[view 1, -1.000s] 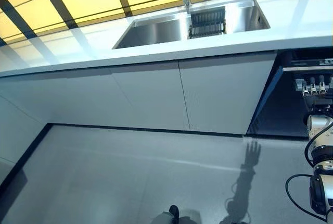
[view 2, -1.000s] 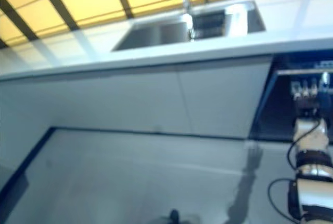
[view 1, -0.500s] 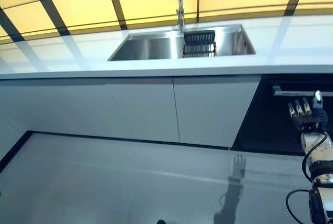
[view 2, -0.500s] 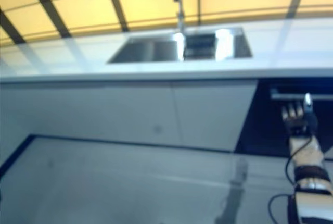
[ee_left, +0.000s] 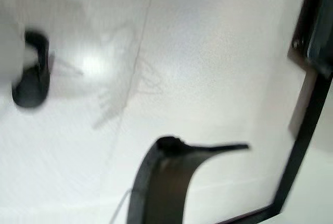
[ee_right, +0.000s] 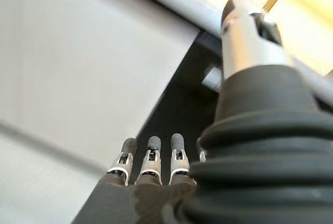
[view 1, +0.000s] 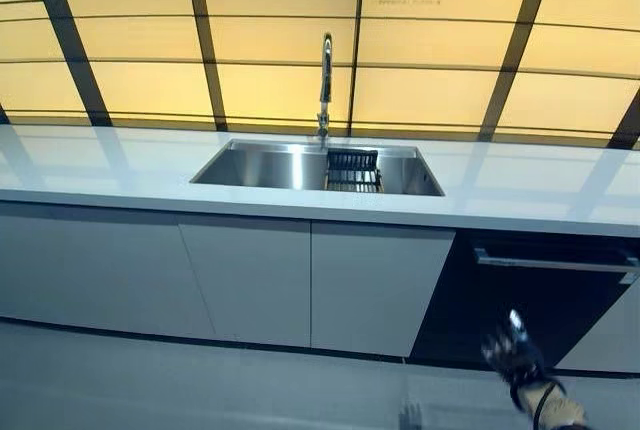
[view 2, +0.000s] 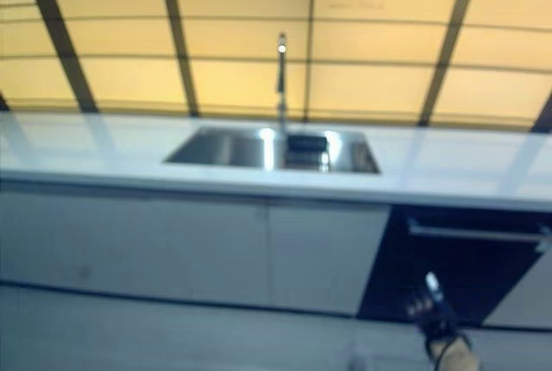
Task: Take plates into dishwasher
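A long white surface (view 1: 120,172) is seen above pale cabinet doors (view 1: 245,280); the dark dishwasher (view 1: 545,295) is closed. In the steel sink (view 1: 265,165) a black rack (view 1: 353,169) is held. The right hand (view 1: 512,350), fingers straight and empty, is raised before the dishwasher. No plates are visible

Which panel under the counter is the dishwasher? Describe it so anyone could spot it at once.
Start at the white counter and its steel sink, then look below and right of the sink. The dishwasher is the one dark front with a silver bar handle along its top; the cabinet doors beside it are plain white.
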